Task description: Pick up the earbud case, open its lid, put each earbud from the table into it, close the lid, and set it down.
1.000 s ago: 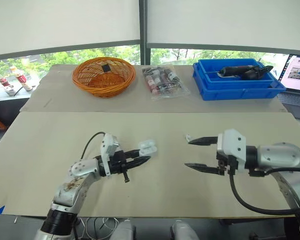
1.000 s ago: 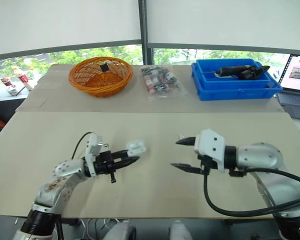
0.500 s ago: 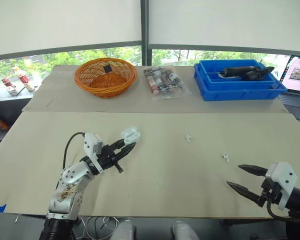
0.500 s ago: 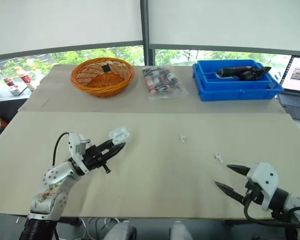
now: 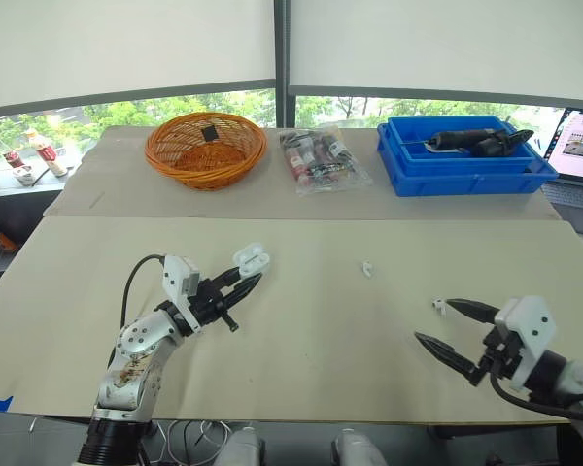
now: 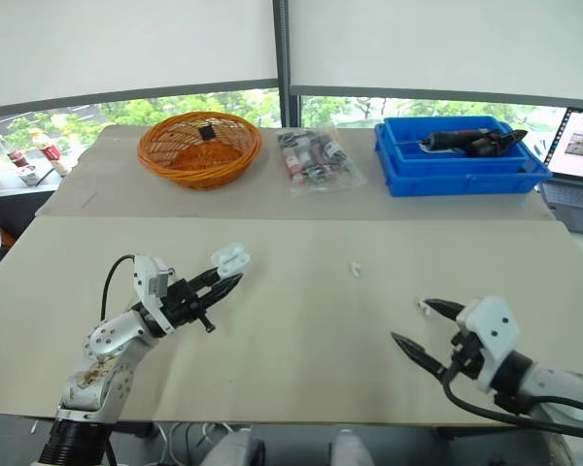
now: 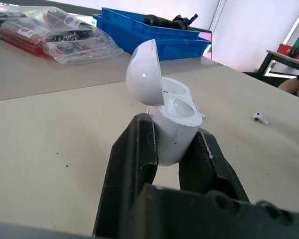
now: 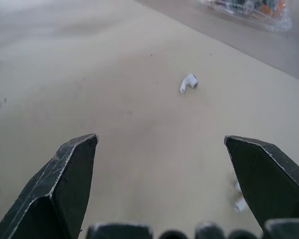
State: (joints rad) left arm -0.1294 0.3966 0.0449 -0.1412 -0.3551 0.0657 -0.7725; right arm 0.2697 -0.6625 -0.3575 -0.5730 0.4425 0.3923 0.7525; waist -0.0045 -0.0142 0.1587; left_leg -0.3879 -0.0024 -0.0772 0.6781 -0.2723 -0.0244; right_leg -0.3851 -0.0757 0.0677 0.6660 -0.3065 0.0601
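The left gripper [image 5: 239, 286] is clamped on the earbud case [image 5: 252, 258], held above the table's [image 5: 311, 374] left half with its lid up and wells seemingly empty, so loading is the step in hand. The right gripper [image 5: 433, 321], jaws spread wide, hovers toward the near right edge beside the near earbud [image 5: 437, 306]; the far earbud [image 5: 366, 267] lies mid-table. Next: straddle the near one and pinch gently.

White earbud case [image 5: 252, 258] open; first earbud [image 5: 367, 266], second earbud [image 5: 437, 306] apart.

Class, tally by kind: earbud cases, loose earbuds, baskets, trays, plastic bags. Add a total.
earbud case: 1
loose earbuds: 2
basket: 1
trays: 2
plastic bag: 1
Total: 7
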